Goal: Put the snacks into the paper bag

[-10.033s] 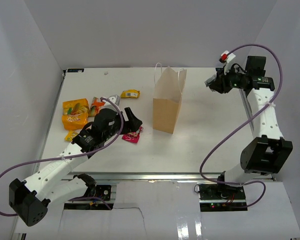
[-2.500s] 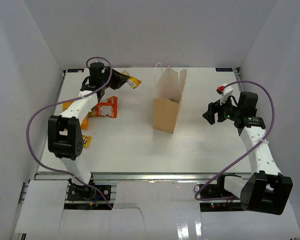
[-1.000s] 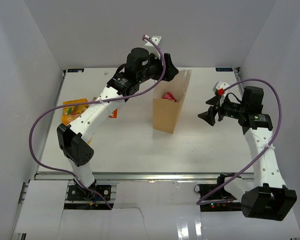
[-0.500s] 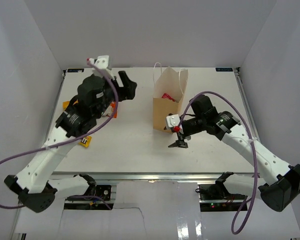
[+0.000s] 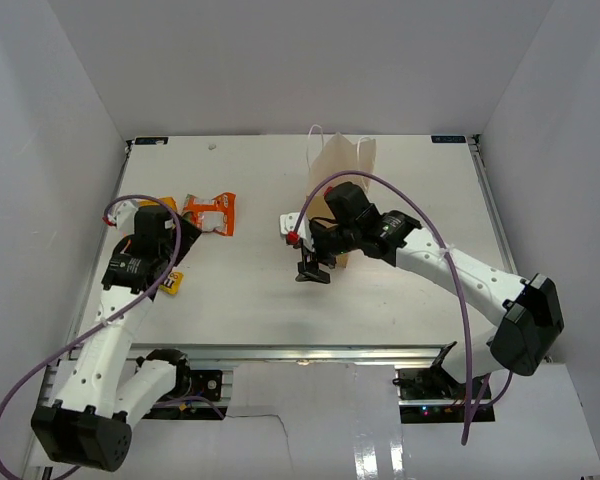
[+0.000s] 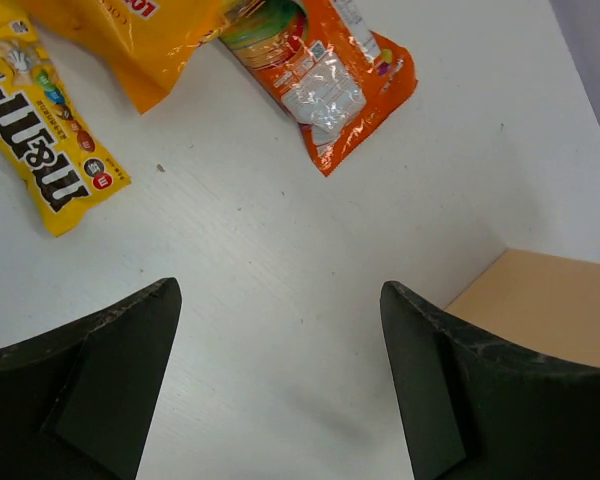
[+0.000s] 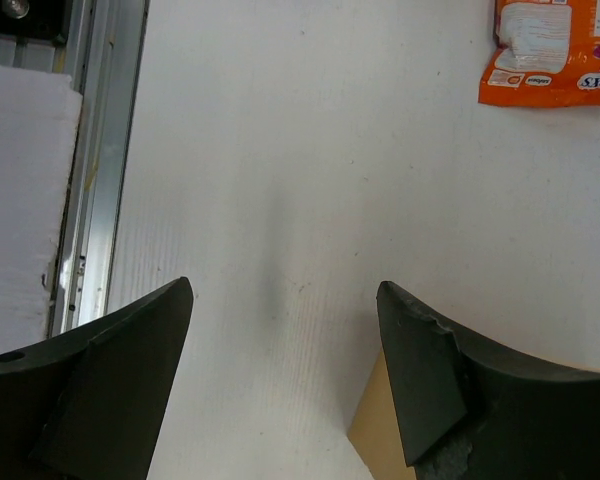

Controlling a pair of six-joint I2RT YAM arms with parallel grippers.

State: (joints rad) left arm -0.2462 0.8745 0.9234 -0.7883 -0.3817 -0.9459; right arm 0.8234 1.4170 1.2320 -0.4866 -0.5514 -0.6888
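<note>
On the white matte worktop [image 5: 420,200], the tan kraft paper bag [image 5: 344,162] stands upright just beside the right end effector [image 5: 313,268], whose jaws gape empty. The left end effector [image 6: 278,300] is likewise spread wide and holds nothing, near a crinkly orange foil packet [image 6: 320,80] and a glossy yellow M&M's packet [image 6: 45,130].

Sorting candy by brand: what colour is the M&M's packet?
The M&M's packet is yellow, clearest in the left wrist view.

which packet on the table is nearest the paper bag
The orange packet with the white label panel: it lies furthest toward the paper bag. The yellow m&m's packet and the larger yellow-orange packet lie further left.
</note>
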